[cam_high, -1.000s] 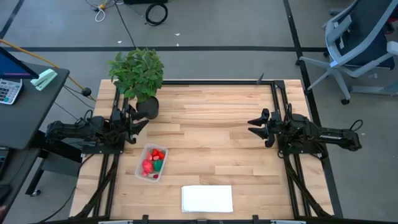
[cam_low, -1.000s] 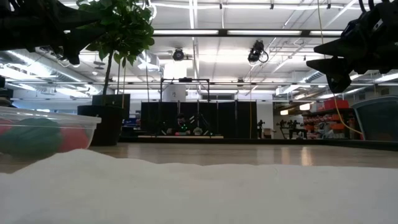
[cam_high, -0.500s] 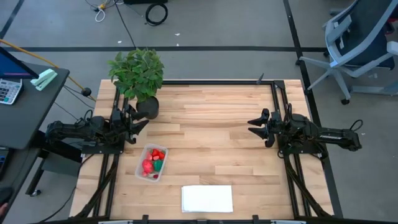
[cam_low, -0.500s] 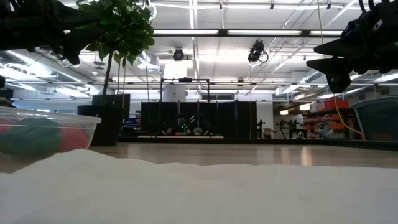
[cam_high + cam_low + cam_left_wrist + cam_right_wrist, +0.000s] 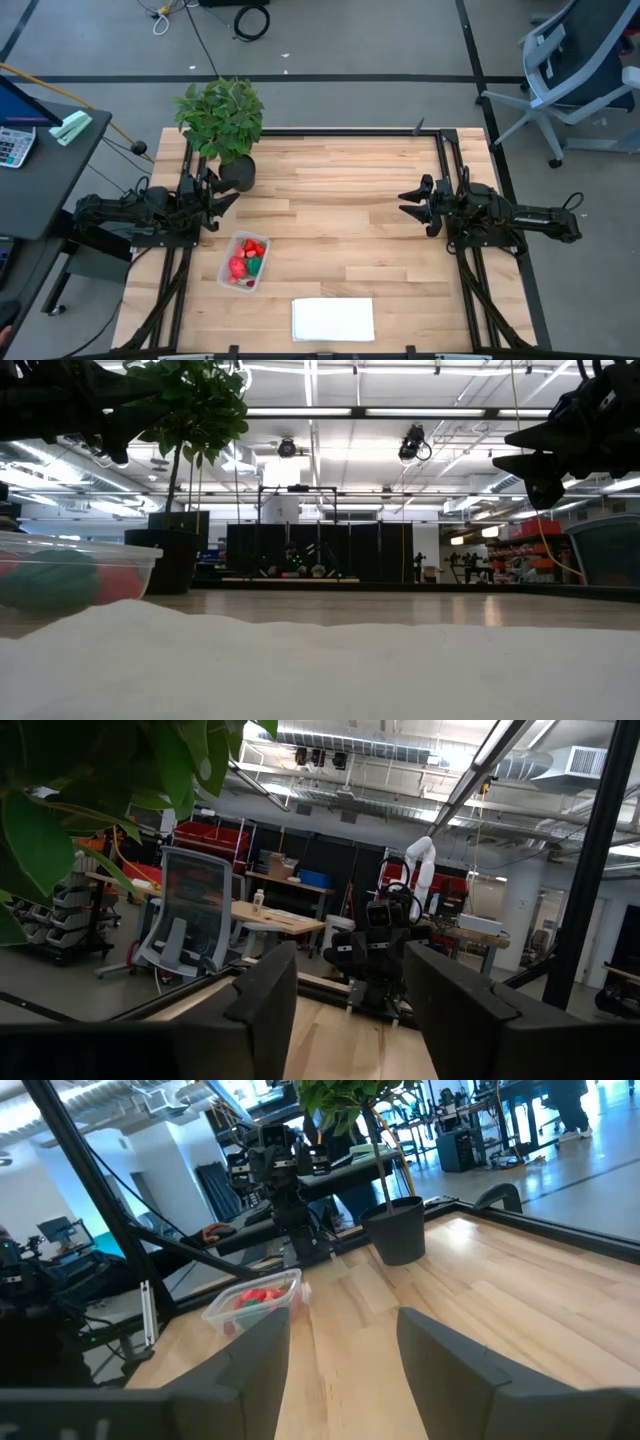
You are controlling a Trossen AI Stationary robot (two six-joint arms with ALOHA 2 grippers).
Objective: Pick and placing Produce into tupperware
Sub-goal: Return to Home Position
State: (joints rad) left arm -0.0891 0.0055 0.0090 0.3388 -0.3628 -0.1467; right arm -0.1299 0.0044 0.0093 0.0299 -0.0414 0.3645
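The clear tupperware stands on the table near its left side, holding the red, pink and one green produce; it also shows in the right wrist view and at the low view's left edge. My left gripper hovers open at the table's left edge beside the plant pot, away from the tub. My right gripper hovers open over the table's right part, far from the tub. In their wrist views both grippers, left and right, have their fingers apart with nothing between.
A leafy potted plant stands at the far left corner, close to my left gripper. A flat white sheet lies at the near edge. Bare wood lies between the arms. Black frame rails run along both sides.
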